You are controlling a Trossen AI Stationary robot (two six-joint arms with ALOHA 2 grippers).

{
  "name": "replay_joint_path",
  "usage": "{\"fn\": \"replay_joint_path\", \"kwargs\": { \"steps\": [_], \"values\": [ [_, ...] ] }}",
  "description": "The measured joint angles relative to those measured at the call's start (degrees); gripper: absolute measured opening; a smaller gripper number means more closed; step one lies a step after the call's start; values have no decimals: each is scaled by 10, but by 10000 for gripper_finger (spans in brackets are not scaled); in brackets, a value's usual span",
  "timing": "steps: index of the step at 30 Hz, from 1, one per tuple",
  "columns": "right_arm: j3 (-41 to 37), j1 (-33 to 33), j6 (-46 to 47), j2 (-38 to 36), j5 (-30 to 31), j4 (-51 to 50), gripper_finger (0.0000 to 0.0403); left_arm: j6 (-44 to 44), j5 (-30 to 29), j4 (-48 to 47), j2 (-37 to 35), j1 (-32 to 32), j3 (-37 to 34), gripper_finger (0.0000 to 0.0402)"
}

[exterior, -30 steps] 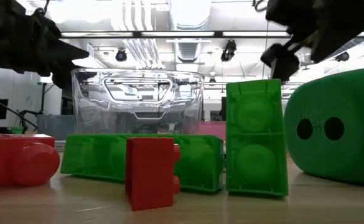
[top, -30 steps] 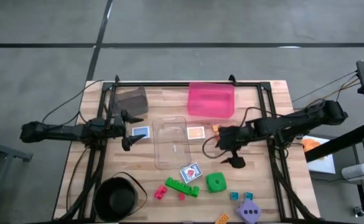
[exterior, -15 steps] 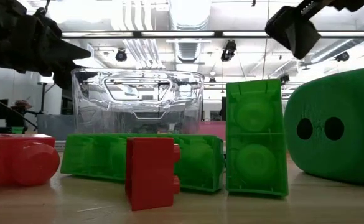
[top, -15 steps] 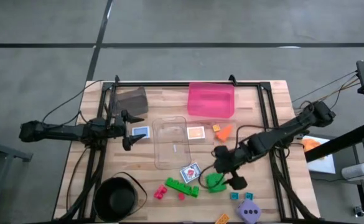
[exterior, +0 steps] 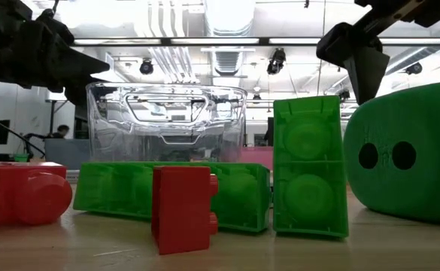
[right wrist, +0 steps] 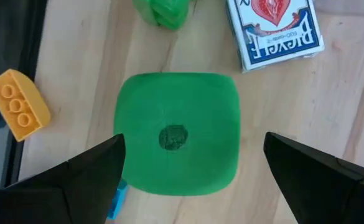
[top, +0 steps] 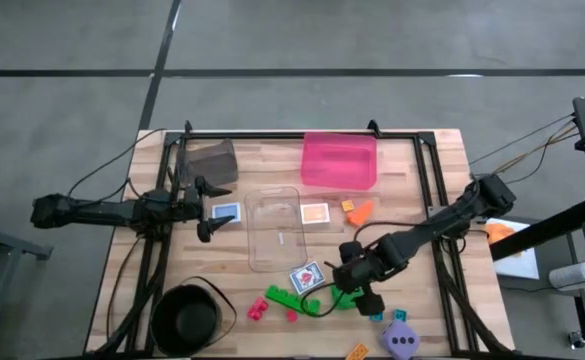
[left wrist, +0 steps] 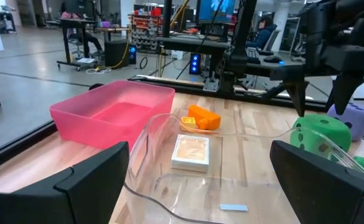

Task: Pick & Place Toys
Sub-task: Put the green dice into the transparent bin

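Right gripper [right wrist: 191,180], fingers spread wide, hovers centred over the green die [right wrist: 177,134] and should descend straight before closing.

One camera hangs overhead, looking straight down on the whole tabletop [top: 272,160]. Another sits at tabletop level, close in front of the bricks. The right wrist camera looks down on the green die [right wrist: 177,134], which the left wrist view also shows.

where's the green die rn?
High view: the green die sits near the table's front edge on the right side, directly under the open right gripper, between the card deck and the purple die.
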Motion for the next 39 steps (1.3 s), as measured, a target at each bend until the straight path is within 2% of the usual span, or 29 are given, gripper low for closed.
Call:
{"fn": "replay_joint_path", "kwargs": {
  "steps": [12, 39],
  "values": [
    [26, 8, 19, 30, -29, -27, 378, 0, 0, -1, 0, 0, 0, 393],
    [26, 11, 9, 57, -27, -9, 378, -2, -13, -7, 0, 0, 0, 393]
  ]
}}
